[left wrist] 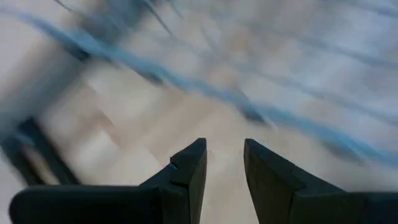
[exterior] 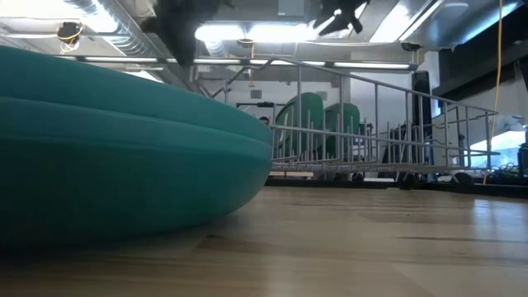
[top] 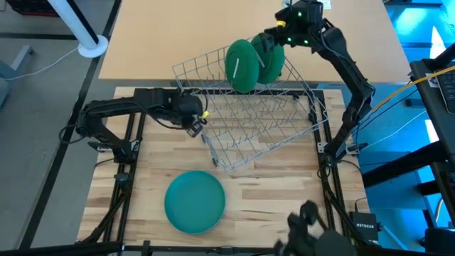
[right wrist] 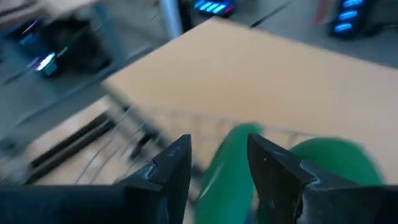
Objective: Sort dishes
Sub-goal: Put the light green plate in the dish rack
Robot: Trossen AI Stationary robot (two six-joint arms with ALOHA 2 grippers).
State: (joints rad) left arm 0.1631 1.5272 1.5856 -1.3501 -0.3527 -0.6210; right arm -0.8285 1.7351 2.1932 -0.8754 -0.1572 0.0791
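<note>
Wire dish rack (top: 259, 121), grey, mid-table on the wooden tabletop (top: 270, 206): two green plates stand on edge at its far end, the nearer plate (top: 242, 65) partly covering the farther plate (top: 270, 58); a third, teal plate (top: 195, 201) lies flat on the table's near side, apart from the rack. Right gripper (right wrist: 217, 158) poised above the standing plates, fingers apart, apparently gripping nothing, though its wrist view is blurred. Left gripper (left wrist: 224, 163) at the rack's left edge, fingers parted, empty.

Smooth matt plastic on the teal plate (top: 195, 202) and two green plates (top: 243, 65); thin grey metal wire for the rack (top: 263, 131); pale, lightly grained wood across the counter (top: 270, 199).
</note>
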